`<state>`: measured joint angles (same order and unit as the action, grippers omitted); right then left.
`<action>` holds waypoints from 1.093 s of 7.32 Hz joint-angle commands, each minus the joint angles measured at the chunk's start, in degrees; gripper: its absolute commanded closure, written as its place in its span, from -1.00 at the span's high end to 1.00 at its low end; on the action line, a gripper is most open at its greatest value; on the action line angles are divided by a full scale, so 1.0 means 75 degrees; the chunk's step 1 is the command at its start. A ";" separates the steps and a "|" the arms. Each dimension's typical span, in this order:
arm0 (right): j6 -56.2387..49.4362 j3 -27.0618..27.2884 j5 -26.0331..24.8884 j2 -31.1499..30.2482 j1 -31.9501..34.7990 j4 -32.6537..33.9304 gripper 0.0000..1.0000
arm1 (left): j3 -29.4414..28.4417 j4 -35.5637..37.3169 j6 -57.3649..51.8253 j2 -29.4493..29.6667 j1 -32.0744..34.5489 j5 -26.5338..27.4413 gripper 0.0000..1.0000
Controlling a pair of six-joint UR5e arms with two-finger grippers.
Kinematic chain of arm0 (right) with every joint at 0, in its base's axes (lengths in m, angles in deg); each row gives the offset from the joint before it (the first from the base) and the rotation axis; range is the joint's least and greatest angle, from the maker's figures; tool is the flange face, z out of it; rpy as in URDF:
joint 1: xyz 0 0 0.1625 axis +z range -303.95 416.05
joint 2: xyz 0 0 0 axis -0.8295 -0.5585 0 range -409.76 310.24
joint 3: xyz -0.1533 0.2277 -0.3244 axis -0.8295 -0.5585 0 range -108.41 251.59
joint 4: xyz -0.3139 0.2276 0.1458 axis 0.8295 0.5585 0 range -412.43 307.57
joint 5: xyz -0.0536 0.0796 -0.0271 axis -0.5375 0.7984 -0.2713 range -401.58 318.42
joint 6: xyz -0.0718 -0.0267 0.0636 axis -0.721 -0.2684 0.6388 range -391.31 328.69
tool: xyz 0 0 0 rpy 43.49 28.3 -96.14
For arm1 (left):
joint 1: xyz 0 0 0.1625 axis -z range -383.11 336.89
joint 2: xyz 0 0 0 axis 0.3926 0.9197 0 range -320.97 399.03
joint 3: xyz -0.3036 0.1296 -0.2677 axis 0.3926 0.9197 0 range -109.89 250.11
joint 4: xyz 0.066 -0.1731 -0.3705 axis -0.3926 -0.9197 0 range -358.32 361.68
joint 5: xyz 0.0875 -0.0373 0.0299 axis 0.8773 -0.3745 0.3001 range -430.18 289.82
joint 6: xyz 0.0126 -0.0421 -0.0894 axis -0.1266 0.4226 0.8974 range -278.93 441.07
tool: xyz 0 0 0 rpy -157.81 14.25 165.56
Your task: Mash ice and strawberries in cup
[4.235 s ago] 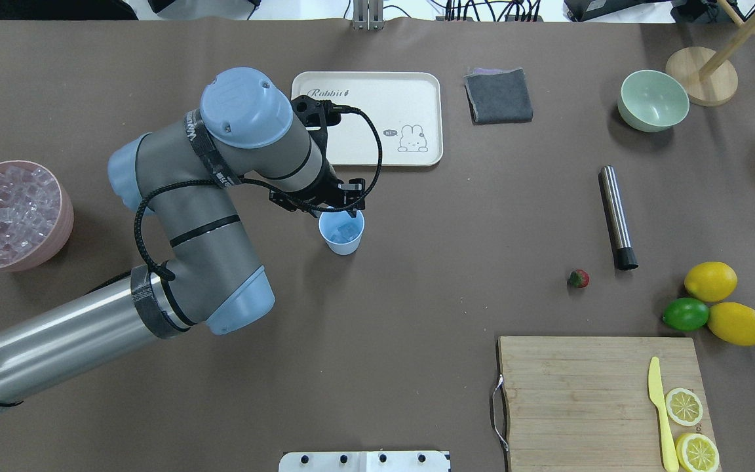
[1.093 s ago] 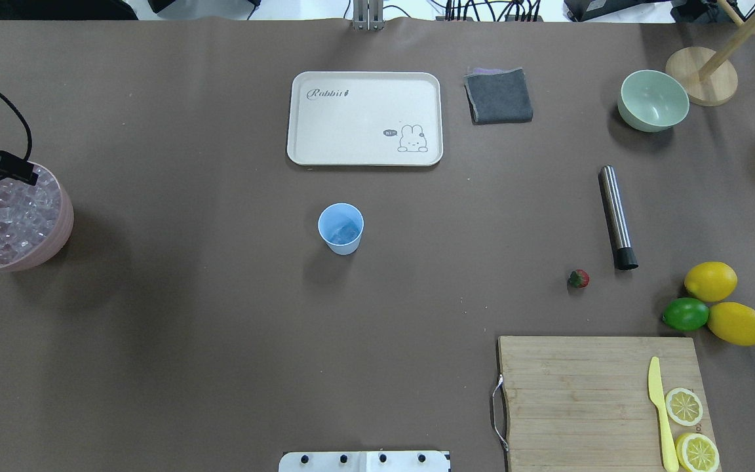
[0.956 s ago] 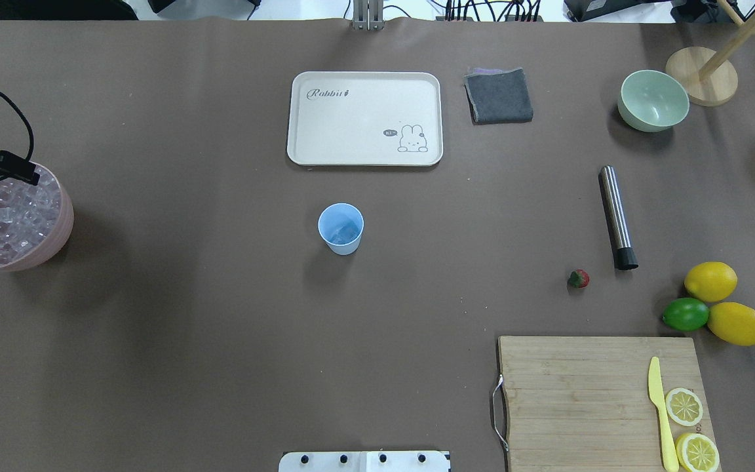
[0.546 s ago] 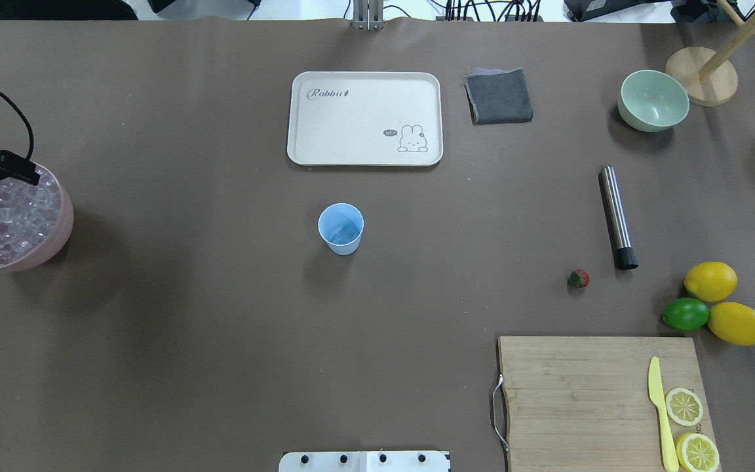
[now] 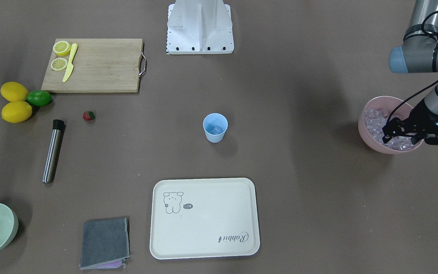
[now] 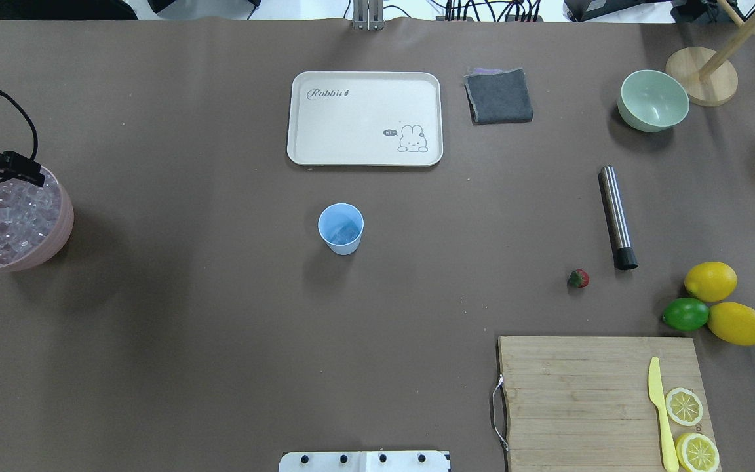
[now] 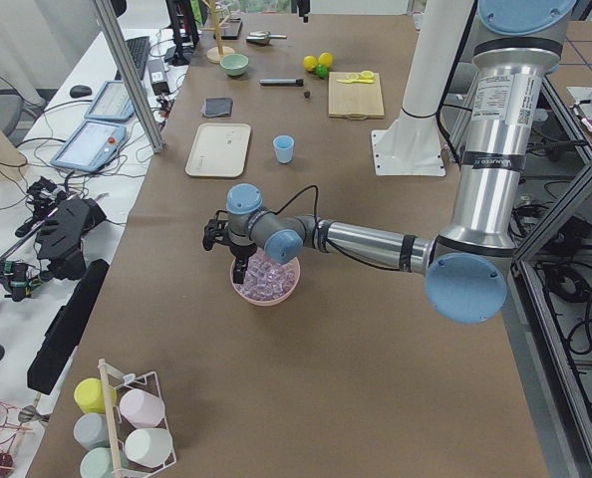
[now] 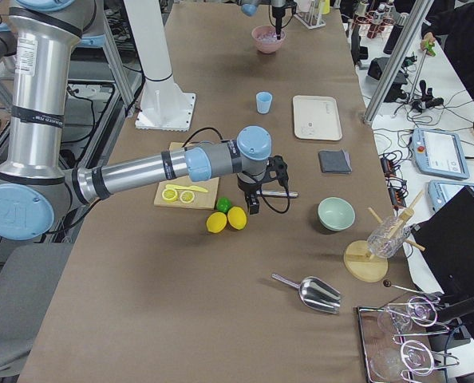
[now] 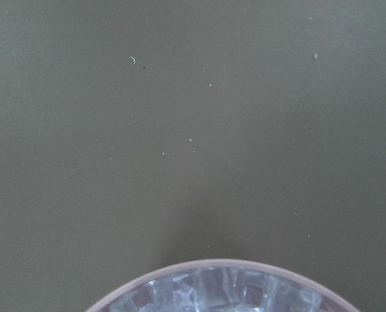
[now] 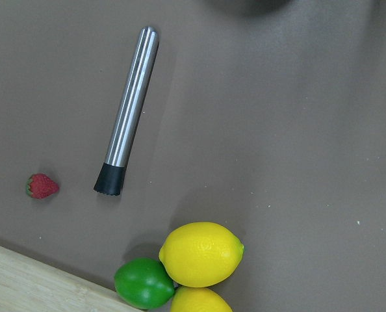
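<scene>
The light-blue cup (image 6: 341,228) stands mid-table with a few pieces of ice (image 6: 345,231) in it. More ice (image 6: 7,213) fills a pink bowl (image 5: 367,137) at the table's left end. My left gripper (image 5: 389,131) hangs low over that bowl's far rim, fingers pointing down and apparently open, with nothing seen between them. The red strawberry (image 6: 578,278) lies on the table beside a steel muddler (image 6: 615,216). My right gripper (image 8: 254,203) hovers above the muddler and lemons; whether it is open or shut I cannot tell.
A cream tray (image 6: 364,118) and a grey cloth (image 6: 499,96) lie beyond the cup. A green bowl (image 6: 653,100) sits far right. Two lemons (image 6: 710,280) and a lime (image 6: 685,314) sit near a cutting board (image 6: 574,393) with a yellow knife and lemon slices.
Since 4.2 s ago my left arm has left the cup and swung to the pink bowl. Over the last second its gripper has only crept slightly along the bowl's far rim.
</scene>
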<state>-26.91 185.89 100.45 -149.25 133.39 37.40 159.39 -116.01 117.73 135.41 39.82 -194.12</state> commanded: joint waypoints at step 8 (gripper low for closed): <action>-0.0012 0.0018 0.0012 -0.0082 0.0000 0.0000 1.00 | 0.0434 -0.0011 0.0021 0.0006 -0.0129 -0.0115 -1.00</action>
<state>-26.93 186.02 100.53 -149.69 133.39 37.40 160.91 -116.63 117.94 135.66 38.52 -194.35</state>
